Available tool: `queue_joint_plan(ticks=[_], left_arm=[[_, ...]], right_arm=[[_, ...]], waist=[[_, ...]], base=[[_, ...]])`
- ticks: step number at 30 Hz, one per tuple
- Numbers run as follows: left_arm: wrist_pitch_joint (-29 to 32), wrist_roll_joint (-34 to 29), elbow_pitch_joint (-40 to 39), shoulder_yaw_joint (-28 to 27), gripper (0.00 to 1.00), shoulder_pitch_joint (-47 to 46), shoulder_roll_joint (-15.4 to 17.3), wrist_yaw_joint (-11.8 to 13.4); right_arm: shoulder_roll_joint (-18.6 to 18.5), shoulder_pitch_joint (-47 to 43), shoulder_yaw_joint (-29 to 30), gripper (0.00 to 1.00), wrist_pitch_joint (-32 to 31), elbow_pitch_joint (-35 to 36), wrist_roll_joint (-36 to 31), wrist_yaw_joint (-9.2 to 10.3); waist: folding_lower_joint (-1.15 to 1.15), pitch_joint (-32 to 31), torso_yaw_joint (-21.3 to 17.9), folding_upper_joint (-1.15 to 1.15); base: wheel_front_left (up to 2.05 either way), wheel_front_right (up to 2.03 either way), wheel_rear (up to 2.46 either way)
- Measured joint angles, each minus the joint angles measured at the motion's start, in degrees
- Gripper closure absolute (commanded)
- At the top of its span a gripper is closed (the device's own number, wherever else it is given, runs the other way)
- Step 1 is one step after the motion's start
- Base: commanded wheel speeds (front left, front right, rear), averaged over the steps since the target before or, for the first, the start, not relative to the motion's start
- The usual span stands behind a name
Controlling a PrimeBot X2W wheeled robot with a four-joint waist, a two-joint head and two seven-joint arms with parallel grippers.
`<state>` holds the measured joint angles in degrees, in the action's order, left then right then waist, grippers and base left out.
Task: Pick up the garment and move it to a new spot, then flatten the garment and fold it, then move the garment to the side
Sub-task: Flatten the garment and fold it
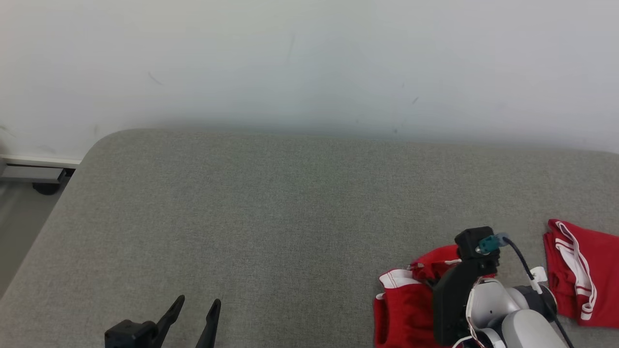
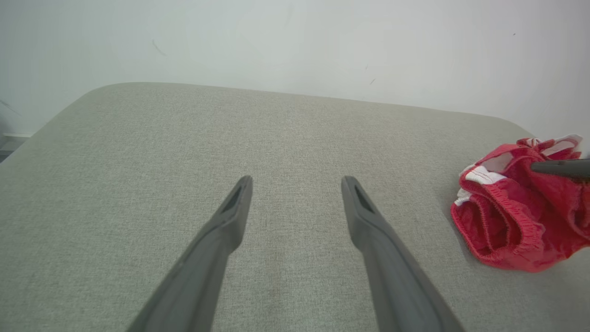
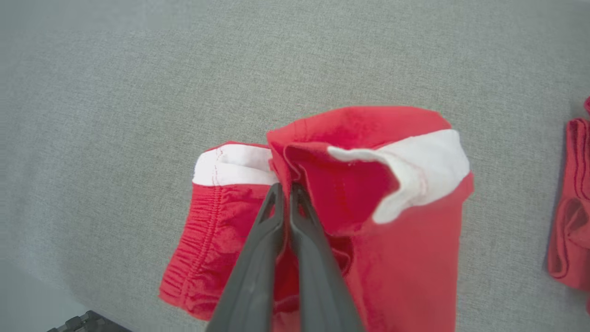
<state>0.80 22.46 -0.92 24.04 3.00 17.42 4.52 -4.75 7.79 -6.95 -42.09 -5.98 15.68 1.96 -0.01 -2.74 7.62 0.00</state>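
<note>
Right wrist view: right gripper [image 3: 286, 188] jaws pinch red garment [image 3: 405, 258]; left gripper [image 2: 297, 180] jaws spread.

Head view: high, looks forward and down over grey fabric table [image 1: 290, 203] to white wall [image 1: 309, 58]. Left wrist view: low, near table top, facing same wall. Right wrist view: close above red garment [image 3: 405, 258], looking steeply down. All three share garment, table.

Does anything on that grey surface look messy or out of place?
Yes: the red garment at the near right is bunched in a crumpled heap, pinched between the right arm's shut fingers. The second red garment beside it lies folded flat. Nothing looks torn or spilled.
</note>
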Motion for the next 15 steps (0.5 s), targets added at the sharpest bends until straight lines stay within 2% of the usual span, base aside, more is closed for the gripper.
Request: queue_joint_plan(ticks=[15], left_arm=[[0.0,0.3,0.2,0.0,0.0,0.0,0.0,0.0]], right_arm=[[1.2,2.5,-6.0,1.0,-3.3,-2.0,1.0,-0.45]], waist=[[0.0,0.3,1.1,0.0]], base=[[0.0,0.0,0.0]])
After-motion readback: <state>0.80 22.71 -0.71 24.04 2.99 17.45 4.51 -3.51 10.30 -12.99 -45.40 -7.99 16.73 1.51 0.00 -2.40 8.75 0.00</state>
